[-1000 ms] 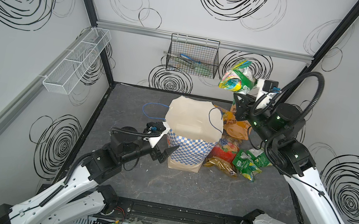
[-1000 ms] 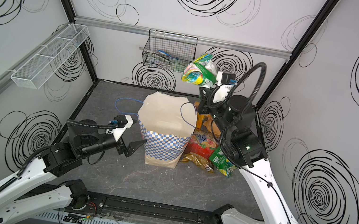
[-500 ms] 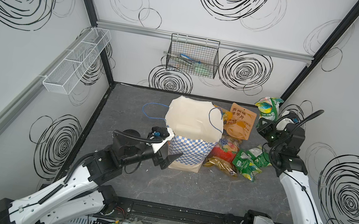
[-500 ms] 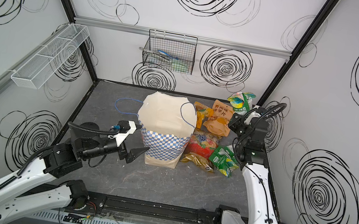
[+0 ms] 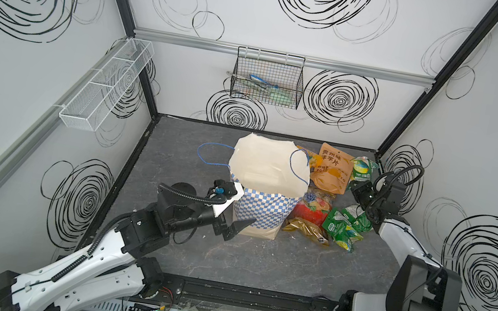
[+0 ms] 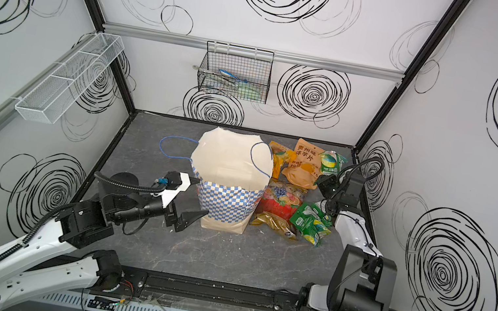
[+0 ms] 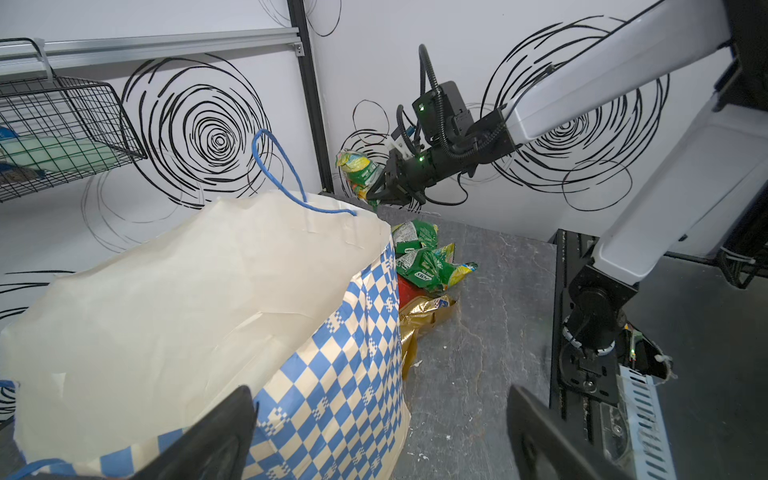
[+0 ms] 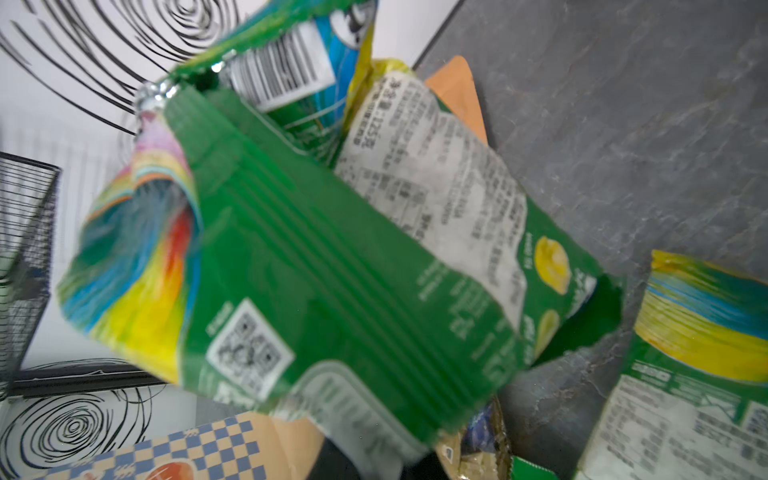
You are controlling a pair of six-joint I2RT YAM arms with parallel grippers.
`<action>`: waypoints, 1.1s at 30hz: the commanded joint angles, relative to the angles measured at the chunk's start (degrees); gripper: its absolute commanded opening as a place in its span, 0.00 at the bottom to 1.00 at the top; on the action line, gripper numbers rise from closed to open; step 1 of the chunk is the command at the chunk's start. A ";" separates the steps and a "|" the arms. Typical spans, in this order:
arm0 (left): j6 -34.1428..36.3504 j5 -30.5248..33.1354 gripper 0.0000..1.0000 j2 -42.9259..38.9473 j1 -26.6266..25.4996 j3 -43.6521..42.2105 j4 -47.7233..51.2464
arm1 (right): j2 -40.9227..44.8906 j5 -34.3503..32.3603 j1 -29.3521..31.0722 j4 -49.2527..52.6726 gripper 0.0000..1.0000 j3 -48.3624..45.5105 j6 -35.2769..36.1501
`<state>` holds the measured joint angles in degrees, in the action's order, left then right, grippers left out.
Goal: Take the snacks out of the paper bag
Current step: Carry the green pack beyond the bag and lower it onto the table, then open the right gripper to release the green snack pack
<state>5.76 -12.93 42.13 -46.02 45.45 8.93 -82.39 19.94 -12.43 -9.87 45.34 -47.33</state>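
The paper bag [image 5: 266, 208] [image 6: 225, 202] stands upright and open in the middle of the table. Right of it lie snacks: an orange pouch [image 5: 331, 172], a red pouch [image 5: 312, 209], a gold bag [image 5: 303, 230] and green packets [image 5: 344, 226]. My right gripper [image 5: 360, 190] [image 7: 380, 189] is shut on another green packet [image 5: 361, 172] [image 8: 332, 249] near the back right corner; its fingertips are hidden in the right wrist view. My left gripper [image 5: 236, 230] [image 7: 374, 449] is open, raised at the bag's front left corner, holding nothing.
A black wire basket [image 5: 268, 78] hangs on the back wall and a white wire rack [image 5: 107, 86] on the left wall. One blue cord handle [image 5: 213, 153] hangs off the bag's left rim. The right wall stands close behind my right arm.
My right gripper has come down from high above the bag to the back right corner, still holding the green packet. My left gripper has edged closer to the bag's front.
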 commanded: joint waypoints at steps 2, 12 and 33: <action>0.57 0.73 0.96 0.46 -0.18 1.53 -1.94 | -5.11 2.19 -0.41 -1.07 0.00 3.73 1.22; 1.08 1.39 0.96 1.35 -0.19 1.57 -1.54 | -6.37 2.55 -0.49 -2.15 0.17 0.45 3.49; 1.63 3.51 0.96 1.47 -0.21 1.44 -1.33 | 7.57 -3.61 2.14 3.91 0.76 2.02 8.93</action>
<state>6.42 -10.48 43.81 -46.02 45.45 9.28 -78.89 18.79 -12.05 -7.86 44.23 -40.93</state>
